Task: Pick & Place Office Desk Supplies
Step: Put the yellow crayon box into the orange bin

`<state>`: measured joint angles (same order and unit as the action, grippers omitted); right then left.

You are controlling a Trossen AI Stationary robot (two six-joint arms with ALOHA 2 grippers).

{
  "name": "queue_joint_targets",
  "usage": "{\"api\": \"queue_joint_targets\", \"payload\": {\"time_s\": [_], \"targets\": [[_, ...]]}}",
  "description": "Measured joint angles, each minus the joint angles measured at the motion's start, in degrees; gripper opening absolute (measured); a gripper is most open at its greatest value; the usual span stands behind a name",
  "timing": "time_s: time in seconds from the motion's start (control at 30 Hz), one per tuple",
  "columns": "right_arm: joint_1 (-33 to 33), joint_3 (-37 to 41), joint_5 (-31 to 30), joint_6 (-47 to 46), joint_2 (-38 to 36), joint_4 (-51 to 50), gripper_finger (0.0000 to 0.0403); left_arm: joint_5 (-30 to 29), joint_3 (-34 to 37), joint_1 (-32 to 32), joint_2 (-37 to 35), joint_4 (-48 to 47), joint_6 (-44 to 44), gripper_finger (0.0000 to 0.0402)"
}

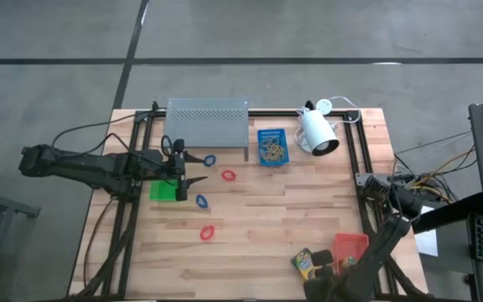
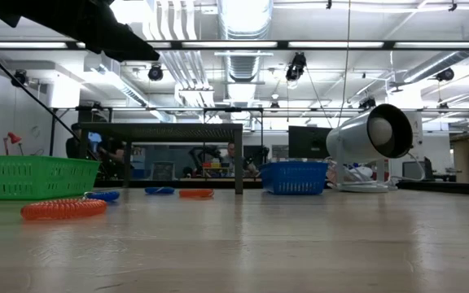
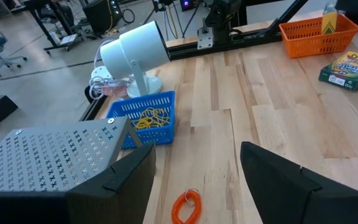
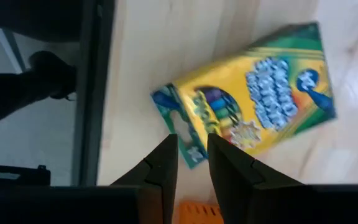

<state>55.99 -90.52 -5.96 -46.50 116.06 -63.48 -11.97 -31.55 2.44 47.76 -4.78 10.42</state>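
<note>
My left gripper (image 1: pixel 199 170) is open and empty above the table, beside the green tray (image 1: pixel 163 190). In its wrist view the gripper (image 3: pixel 197 180) hangs over a red loop (image 3: pixel 187 206). Two blue loops (image 1: pixel 209 160) (image 1: pixel 201 200) and two red loops (image 1: pixel 228 175) (image 1: pixel 207 232) lie flat on the wood. A blue tray (image 1: pixel 272 147) holds tan rubber bands. My right gripper (image 4: pixel 191 158), its fingers a narrow gap apart, hangs empty above a green and yellow card box (image 4: pixel 253 99), which lies flat beside the red-orange tray (image 1: pixel 350 246). Another card box (image 3: pixel 329 15) stands in that tray.
The grey perforated shelf (image 1: pixel 208 120) stands at the far edge, with the white lamp (image 1: pixel 317 130) to its right, next to the blue tray. Black rails (image 1: pixel 360 151) run along the table's sides. Bare wood lies in the middle (image 1: pixel 275 210).
</note>
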Motion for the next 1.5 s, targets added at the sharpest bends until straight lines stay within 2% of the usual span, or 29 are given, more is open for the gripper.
{"api": "queue_joint_targets", "payload": {"time_s": [0.43,0.7,0.83,1.5], "targets": [[3.46,0.68,-0.53,-8.17,0.41,5.61,0.0080,0.00,0.00,0.02,0.00,-0.25,-0.01,0.0240],[6.92,5.18,-6.62,-12.64,0.43,11.62,0.0080,0.00,0.00,0.00,0.01,-0.24,-0.01,0.0241],[7.28,7.38,-7.31,-12.61,0.43,14.12,0.0080,0.00,0.00,0.02,0.00,-0.26,0.00,0.0239],[6.70,10.98,-7.21,-5.30,0.43,13.29,0.0079,0.00,0.00,0.01,0.01,-0.25,0.00,0.0240]]}}
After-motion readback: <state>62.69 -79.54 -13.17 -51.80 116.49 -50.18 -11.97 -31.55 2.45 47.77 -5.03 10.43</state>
